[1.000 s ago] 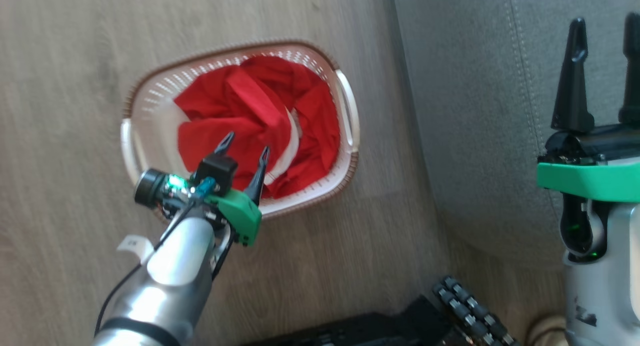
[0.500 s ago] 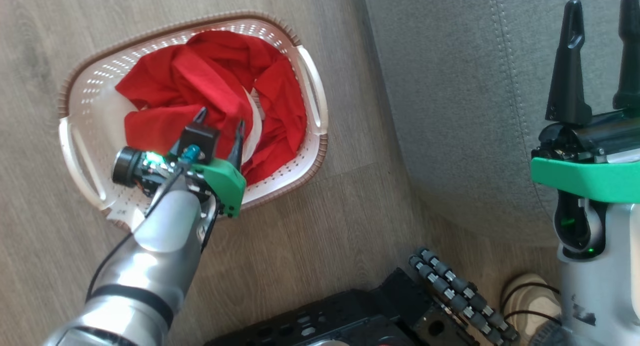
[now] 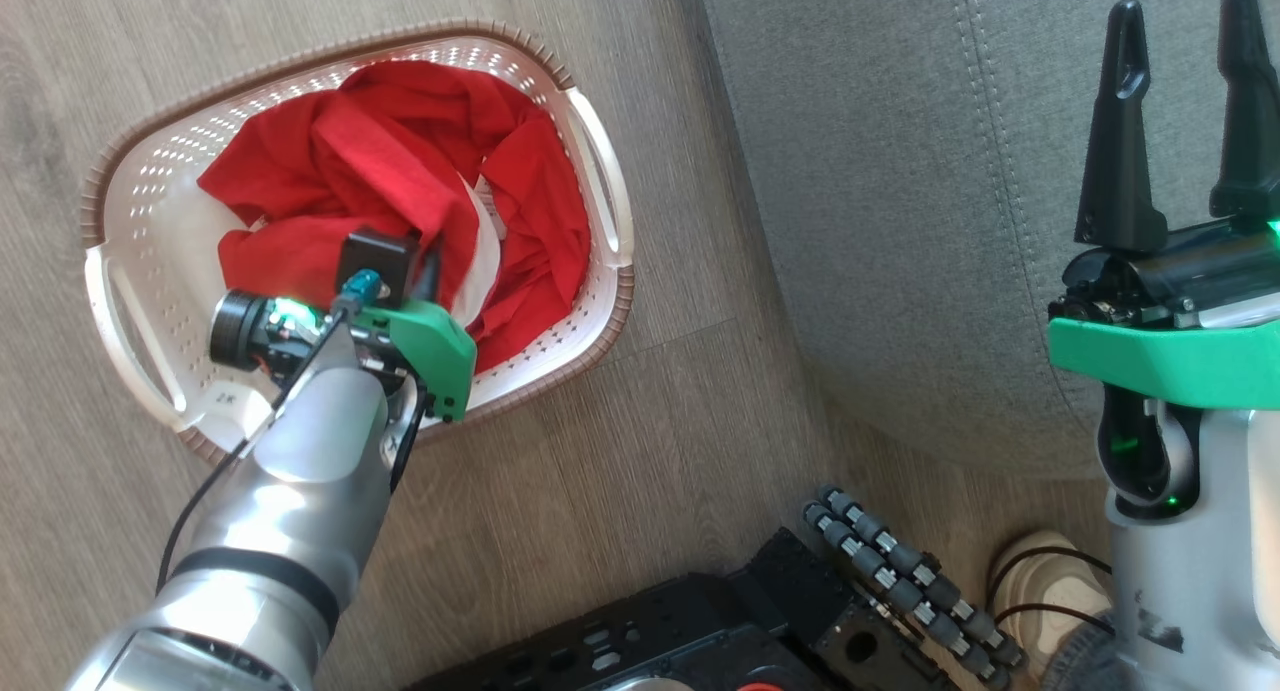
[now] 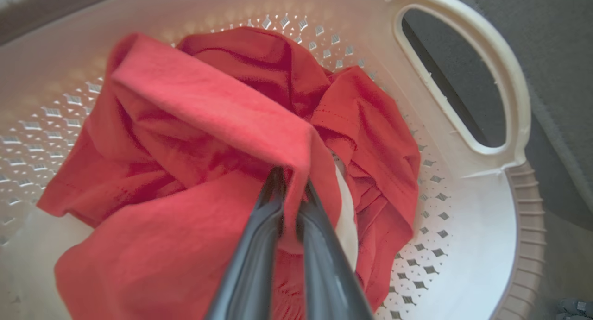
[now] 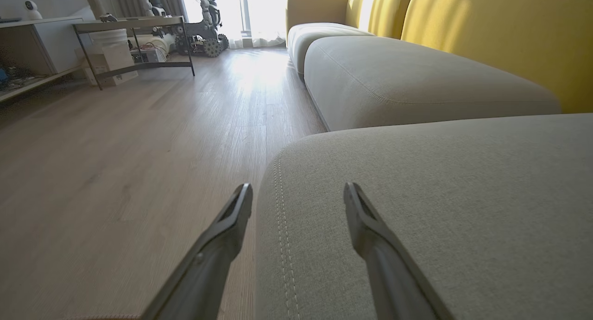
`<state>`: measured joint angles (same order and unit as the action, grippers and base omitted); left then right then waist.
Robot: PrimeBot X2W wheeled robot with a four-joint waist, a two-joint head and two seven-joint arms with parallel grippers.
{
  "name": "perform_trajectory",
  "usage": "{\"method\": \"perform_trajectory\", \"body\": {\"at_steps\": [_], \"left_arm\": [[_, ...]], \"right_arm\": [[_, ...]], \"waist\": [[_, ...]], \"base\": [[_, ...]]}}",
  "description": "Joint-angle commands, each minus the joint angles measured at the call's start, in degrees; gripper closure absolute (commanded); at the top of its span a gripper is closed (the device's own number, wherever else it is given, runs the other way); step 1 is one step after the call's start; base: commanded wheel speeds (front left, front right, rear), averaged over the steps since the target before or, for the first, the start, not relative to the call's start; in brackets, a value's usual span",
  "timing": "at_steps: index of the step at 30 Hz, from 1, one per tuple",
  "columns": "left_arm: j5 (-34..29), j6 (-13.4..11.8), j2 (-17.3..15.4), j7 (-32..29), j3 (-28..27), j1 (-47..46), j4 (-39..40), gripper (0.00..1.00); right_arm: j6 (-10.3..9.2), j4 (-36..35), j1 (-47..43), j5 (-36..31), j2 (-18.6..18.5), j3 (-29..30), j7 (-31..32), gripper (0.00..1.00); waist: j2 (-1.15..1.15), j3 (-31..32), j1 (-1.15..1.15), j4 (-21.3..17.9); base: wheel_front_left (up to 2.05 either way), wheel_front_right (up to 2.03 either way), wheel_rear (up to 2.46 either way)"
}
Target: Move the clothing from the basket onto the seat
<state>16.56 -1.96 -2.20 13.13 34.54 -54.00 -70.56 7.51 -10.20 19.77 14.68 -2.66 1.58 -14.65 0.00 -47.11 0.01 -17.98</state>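
Observation:
Red clothing [image 3: 400, 171] with a strip of white trim lies crumpled in the cream basket [image 3: 130, 231] on the wood floor. My left gripper [image 3: 415, 261] reaches down into the pile. In the left wrist view its fingers [image 4: 259, 227] are pinched on a raised fold of the red clothing [image 4: 208, 111], inside the basket [image 4: 463, 246]. The grey seat [image 3: 900, 191] stands to the right of the basket. Above the seat's edge my right gripper [image 3: 1180, 101] hovers open and empty; the right wrist view shows that gripper [image 5: 296, 195] over the seat [image 5: 440, 195] and its double seam.
The robot's black base and a row of rollers [image 3: 900, 581] sit at the bottom. A shoe [image 3: 1050, 581] rests beside the right arm. Farther off are yellow sofa backs [image 5: 463, 28], a metal-legged table [image 5: 134, 37] and open wood floor [image 5: 139, 139].
The head camera shifted, sliding the scene left and up. My left gripper went down into the pile and its fingers closed from open onto a red fold. The right gripper stayed open.

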Motion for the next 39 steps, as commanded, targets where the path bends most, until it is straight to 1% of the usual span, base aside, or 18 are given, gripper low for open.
{"method": "perform_trajectory", "body": {"at_steps": [1, 2, 7, 9, 13, 17, 20, 27, 37, 38, 39], "left_arm": [[0.5, 0.0, -0.7, 0.2, -0.4, 0.2, 0.4, 0.91], [0.9, 0.0, -0.7, 0.3, -0.4, 0.1, 0.4, 1.00], [3.0, 0.9, -0.7, 0.8, 0.5, 0.2, 0.9, 1.00], [4.2, 1.7, -0.7, 1.2, 1.4, 1.2, 2.2, 1.00], [4.7, 2.0, -0.7, 1.7, 3.6, 3.0, 4.6, 1.00], [4.8, 1.5, -0.7, 1.8, 4.9, 4.6, 7.8, 1.00], [3.8, 1.0, -0.7, 1.8, 5.4, 5.7, 10.9, 1.00], [1.6, 1.4, -1.8, 1.9, 4.8, 9.1, 18.3, 1.00], [1.7, 4.5, -1.6, 1.9, 4.1, 13.6, 25.4, 1.00], [1.7, 4.5, -1.6, 1.9, 4.1, 13.6, 25.4, 1.00], [2.0, 4.9, -1.6, 1.9, 4.1, 14.0, 26.0, 1.00]], "right_arm": [[-0.02, -1.9, -0.2, 0.1, -0.2, -0.9, -0.3, 0.00], [-0.02, -1.8, -0.2, 0.1, -0.2, -0.8, -0.3, 0.00], [-0.02, -1.2, -0.2, -0.5, -0.2, -0.5, -0.3, 0.00], [-0.02, -0.5, -0.2, -0.8, -0.2, -0.4, -0.3, 0.00], [-0.02, 1.0, -0.4, -1.4, -0.2, -0.4, -0.3, 0.00], [-0.02, 3.1, -1.0, -2.4, -0.2, -0.5, -0.3, 0.00], [-0.02, 5.0, -1.7, -2.8, -0.2, -0.3, -0.3, 0.00], [-0.02, 10.7, -4.7, -3.8, -0.2, -0.8, -0.3, 0.00], [-0.02, 18.9, -12.4, -6.1, -0.2, 0.1, -0.3, 0.00], [-0.02, 18.9, -12.4, -6.1, -0.2, 0.1, -0.3, 0.00], [-0.02, 20.1, -14.1, -6.4, -0.2, 0.2, -0.3, 0.00]], "waist": [[0.00, 0.0, -0.01, 0.0], [0.00, 0.0, -0.01, 0.1], [0.00, 1.0, -0.01, 1.2], [0.00, 2.6, -0.01, 2.2], [0.00, 5.7, -0.01, 3.9], [0.00, 9.3, -0.01, 5.5], [0.00, 12.4, -0.01, 6.8], [0.00, 21.9, -0.01, 9.6], [0.00, 38.3, -0.01, 14.1], [0.00, 38.3, -0.01, 14.1], [0.00, 41.1, -0.01, 14.9]], "base": [[0.00, 0.00, 0.00], [0.00, 0.00, 0.00], [0.00, 0.00, 0.00], [0.00, 0.00, 0.00], [0.00, 0.00, 0.00], [0.00, 0.00, 0.00], [0.00, 0.00, 0.00], [0.00, 0.00, 0.00], [0.00, 0.00, 0.00], [0.00, 0.00, 0.00], [0.00, 0.00, 0.00]]}}
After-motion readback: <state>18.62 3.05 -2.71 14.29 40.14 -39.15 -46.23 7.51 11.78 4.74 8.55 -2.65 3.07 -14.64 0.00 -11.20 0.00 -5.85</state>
